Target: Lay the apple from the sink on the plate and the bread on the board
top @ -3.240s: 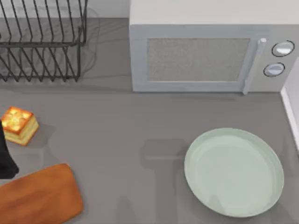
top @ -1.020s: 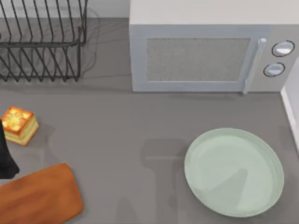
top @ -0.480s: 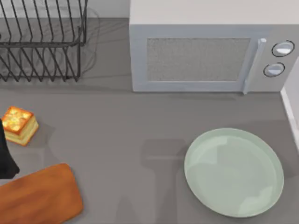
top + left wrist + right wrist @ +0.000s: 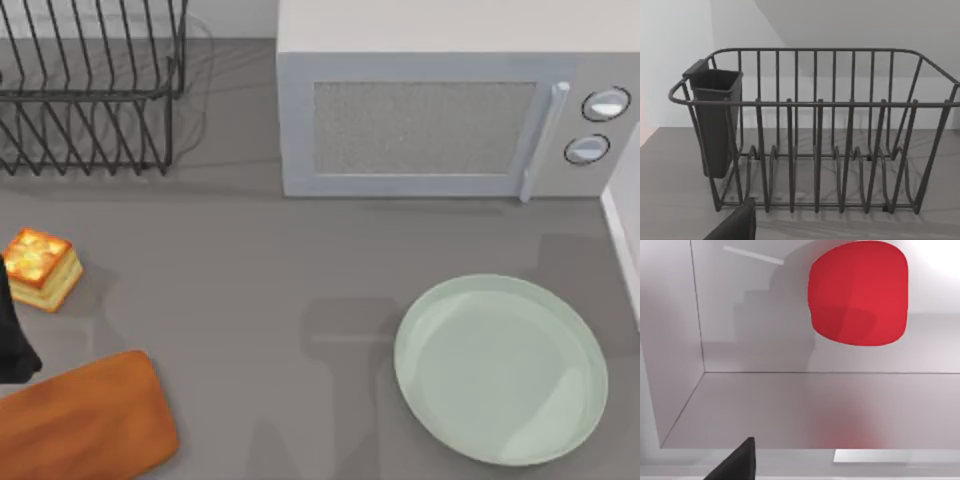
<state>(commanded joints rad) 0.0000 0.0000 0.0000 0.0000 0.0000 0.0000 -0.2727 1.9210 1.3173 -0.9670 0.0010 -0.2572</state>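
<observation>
Bread and apple both away from their targets.
Taking the microwave [image 4: 430, 125] as landmark: bread [image 4: 40, 268] lies far left on the counter [image 4: 250, 290], just above the board [image 4: 85, 420]; plate [image 4: 500, 368] sits bare below it; apple [image 4: 857, 292] lies in the sink [image 4: 790, 405]. Either claw's state: cannot tell.

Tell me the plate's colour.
Pale green, plain with no pattern; the plate shows best in the top view.
</observation>
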